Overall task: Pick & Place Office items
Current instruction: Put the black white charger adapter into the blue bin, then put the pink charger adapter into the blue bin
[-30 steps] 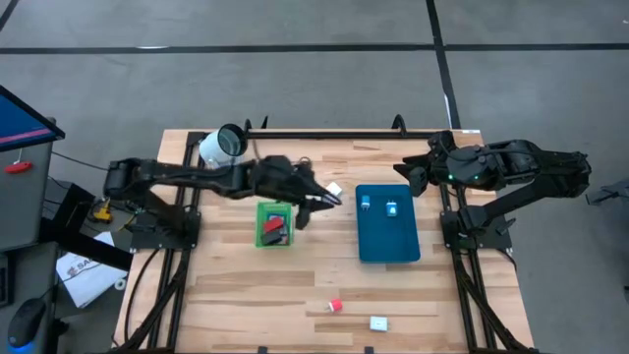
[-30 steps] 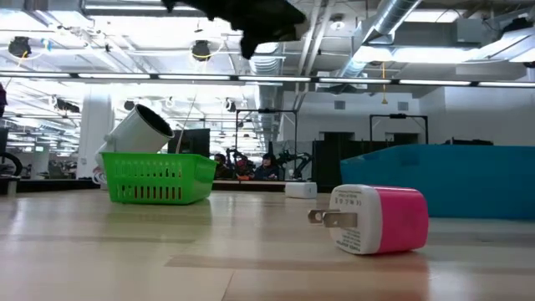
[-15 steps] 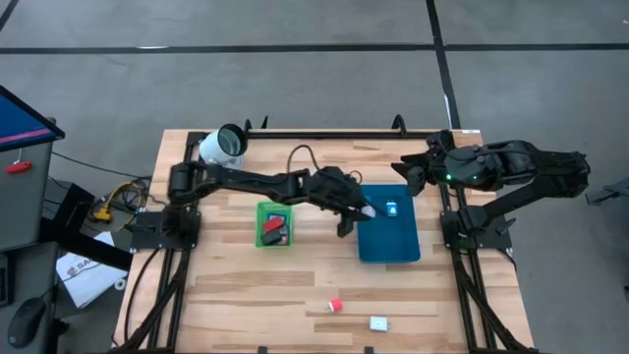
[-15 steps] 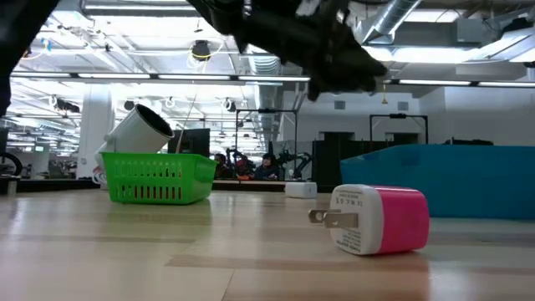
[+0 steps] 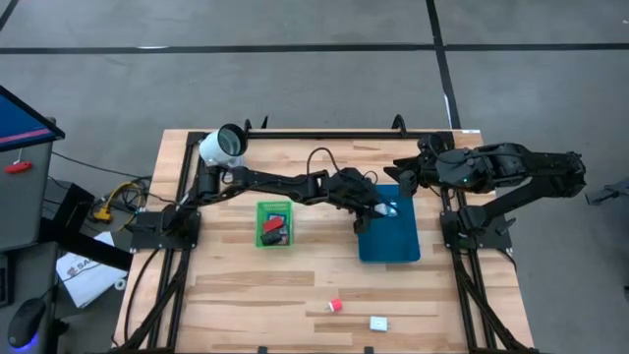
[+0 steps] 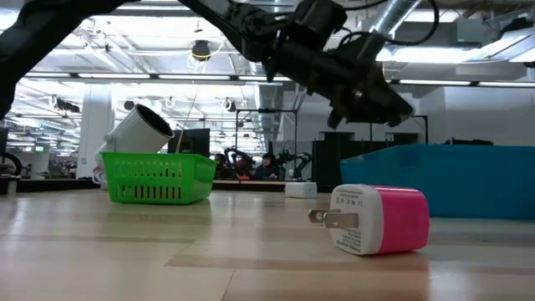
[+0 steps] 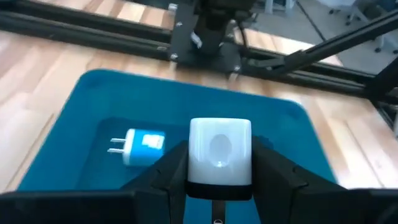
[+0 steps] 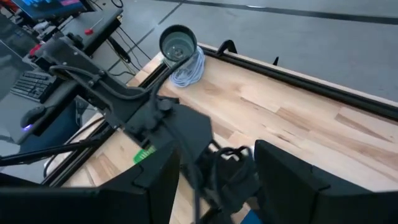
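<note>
White charger block, small, light, stiff and probably smooth, is hanging over the blue tray, and the left gripper is clamping it by its two flat sides, which seems the safest hold.

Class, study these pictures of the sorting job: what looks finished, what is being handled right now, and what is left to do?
Done: a blue-faced charger lies in the blue tray, and items sit in the green basket.
In hand: the left pincer holds a white charger above that tray.
Left: the pink charger and a small white block remain on the table. The right pincer waits at the tray's far corner.
</note>
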